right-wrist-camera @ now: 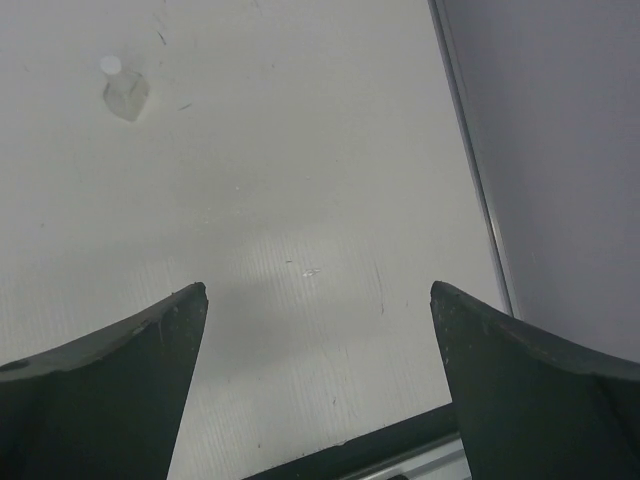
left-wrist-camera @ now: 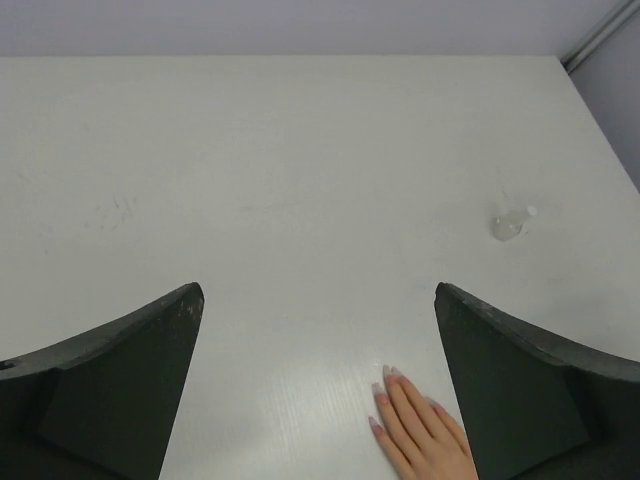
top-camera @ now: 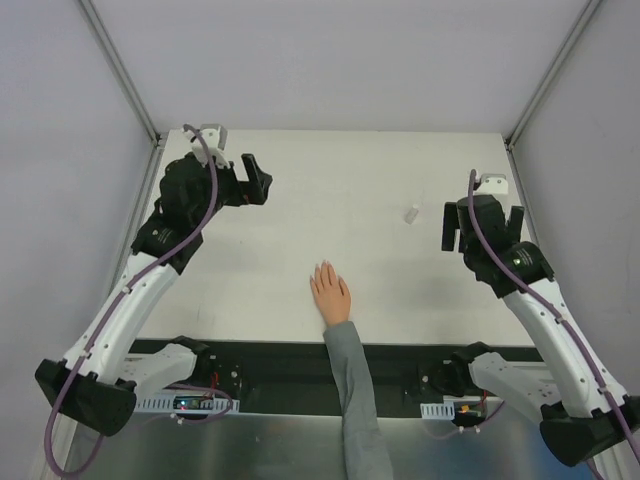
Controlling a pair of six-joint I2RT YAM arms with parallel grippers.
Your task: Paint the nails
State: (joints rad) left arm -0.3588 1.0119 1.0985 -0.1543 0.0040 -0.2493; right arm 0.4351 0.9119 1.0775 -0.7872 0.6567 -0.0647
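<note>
A pale peach-pink hand [top-camera: 329,293] with a grey sleeve [top-camera: 350,380] lies flat near the table's front edge, fingers together. Its nails [top-camera: 322,267] are tiny at the fingertips; in the left wrist view the nails [left-wrist-camera: 385,376] look long and pale pink on the hand [left-wrist-camera: 425,437]. My left gripper [top-camera: 252,180] hangs open at the back left, far from the hand, with nothing between its fingers [left-wrist-camera: 318,290]. My right gripper [top-camera: 482,232] hangs open at the right, also empty [right-wrist-camera: 318,288].
A small clear bottle [top-camera: 411,213] with a white cap stands on the white table, just left of the right gripper; it shows in both wrist views [left-wrist-camera: 508,224] [right-wrist-camera: 125,92]. Grey walls enclose the table. A dark rail [top-camera: 300,360] runs along the front edge.
</note>
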